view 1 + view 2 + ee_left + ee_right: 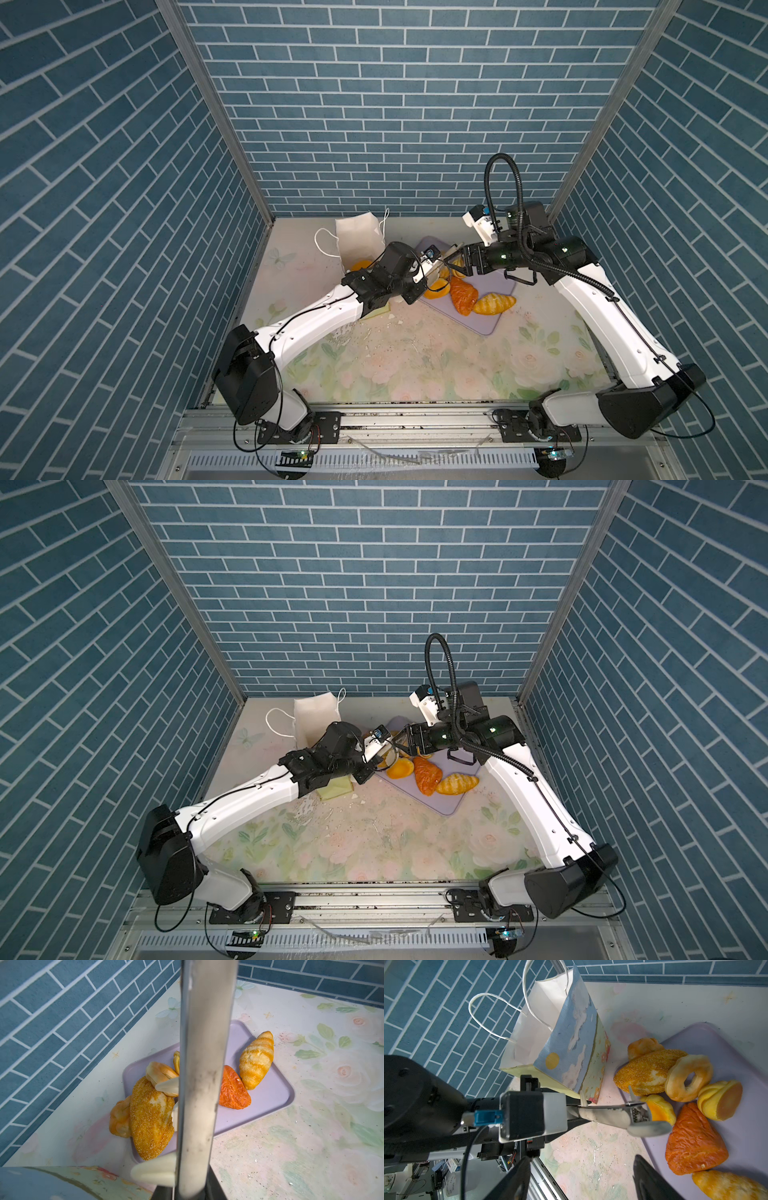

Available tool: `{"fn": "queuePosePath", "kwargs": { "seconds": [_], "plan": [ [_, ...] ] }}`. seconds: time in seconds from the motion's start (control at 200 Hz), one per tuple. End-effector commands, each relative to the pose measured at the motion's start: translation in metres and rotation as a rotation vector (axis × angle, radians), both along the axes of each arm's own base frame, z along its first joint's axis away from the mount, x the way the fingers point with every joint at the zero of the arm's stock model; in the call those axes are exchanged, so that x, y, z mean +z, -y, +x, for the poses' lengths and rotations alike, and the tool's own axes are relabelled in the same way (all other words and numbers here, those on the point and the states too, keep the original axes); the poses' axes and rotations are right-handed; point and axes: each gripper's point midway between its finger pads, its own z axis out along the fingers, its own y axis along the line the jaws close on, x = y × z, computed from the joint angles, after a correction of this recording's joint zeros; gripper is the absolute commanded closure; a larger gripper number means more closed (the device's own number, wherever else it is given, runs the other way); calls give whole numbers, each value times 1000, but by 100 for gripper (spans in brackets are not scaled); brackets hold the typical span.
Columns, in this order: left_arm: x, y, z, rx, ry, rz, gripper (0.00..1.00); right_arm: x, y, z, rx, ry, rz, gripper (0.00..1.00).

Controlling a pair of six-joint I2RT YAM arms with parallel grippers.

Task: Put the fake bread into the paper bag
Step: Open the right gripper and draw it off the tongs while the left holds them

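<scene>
The paper bag [359, 239] [313, 717] [571, 1043] stands open at the back left, white inside, and the left arm crosses in front of it. Fake bread lies on the lavender tray [494, 291] [270, 1095]: a seeded loaf [648, 1072] [150, 1118], a bagel [688, 1077], a tart shell [720, 1100], a dark orange croissant [463, 296] [426, 776] and a golden croissant [494, 303] [256, 1059]. My left gripper [438, 274] [390, 755] is shut on a pair of metal tongs above the tray's left part. My right gripper [581, 1157] [455, 259] hangs open and empty just beside it.
A small orange pastry [642, 1046] [120, 1119] lies off the tray, between the seeded loaf and the bag. Blue brick walls close the back and both sides. Crumbs litter the floral tabletop [415, 357] in front of the tray.
</scene>
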Motion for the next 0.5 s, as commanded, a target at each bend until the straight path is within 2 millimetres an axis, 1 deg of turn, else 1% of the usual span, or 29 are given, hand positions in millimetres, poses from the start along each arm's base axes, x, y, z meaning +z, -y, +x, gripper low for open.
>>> {"fn": "queuePosePath", "kwargs": {
  "seconds": [0.0, 0.14, 0.235, 0.365, 0.415, 0.495],
  "plan": [
    [8, 1, 0, -20, 66, 16, 88, -14, 17, -4, -4, -45, -104, 23],
    [6, -1, -5, -46, 91, 41, 87, 1, 35, -1, -11, -10, -138, 24],
    [8, -1, -7, -66, 113, 51, 88, 6, 46, -5, 22, -34, -170, 23],
    [8, 1, -10, -97, 152, 89, 88, -3, 52, -12, 93, -125, -259, 24],
    [10, 2, -10, -105, 172, 100, 88, -9, 55, -8, 91, -128, -293, 24],
    [9, 4, -11, -126, 201, 130, 88, -10, 57, -5, 96, -117, -315, 24]
  ]
}}
